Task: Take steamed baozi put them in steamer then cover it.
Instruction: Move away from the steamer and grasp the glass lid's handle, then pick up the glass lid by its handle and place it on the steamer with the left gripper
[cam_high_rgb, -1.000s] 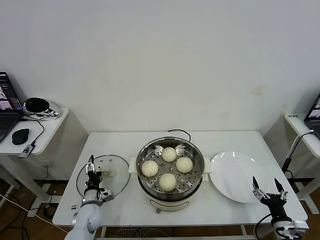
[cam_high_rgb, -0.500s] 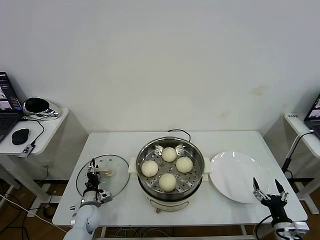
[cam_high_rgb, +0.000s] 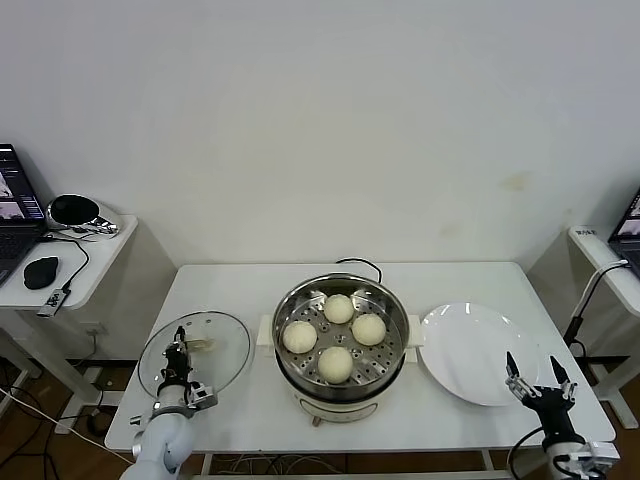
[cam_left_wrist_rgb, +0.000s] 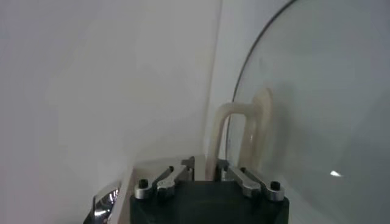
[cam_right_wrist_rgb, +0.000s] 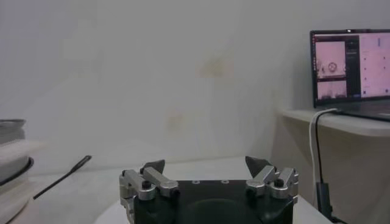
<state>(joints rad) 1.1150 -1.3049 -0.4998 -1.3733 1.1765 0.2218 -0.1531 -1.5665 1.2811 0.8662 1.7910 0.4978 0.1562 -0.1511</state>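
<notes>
The left gripper (cam_high_rgb: 180, 352) is clamped on the lid (cam_high_rgb: 195, 353) handle. All four buns (cam_high_rgb: 335, 337) sit in the steamer (cam_high_rgb: 341, 341). Next, lift the lid right onto it. The right gripper (cam_high_rgb: 538, 384) waits open, near right.

White tabletop (cam_high_rgb: 470, 278) against a plain pale wall (cam_high_rgb: 320, 120). Round white plate (cam_high_rgb: 478, 352) flat on its right part. Small side table (cam_high_rgb: 95, 262) off to the left, carrying a laptop (cam_high_rgb: 12, 222) at the frame's edge, a black mouse (cam_high_rgb: 41, 272), a dark shiny rounded object (cam_high_rgb: 76, 212) and a cable. Second laptop (cam_right_wrist_rgb: 352, 68) with lit screen on a side surface at far right.
</notes>
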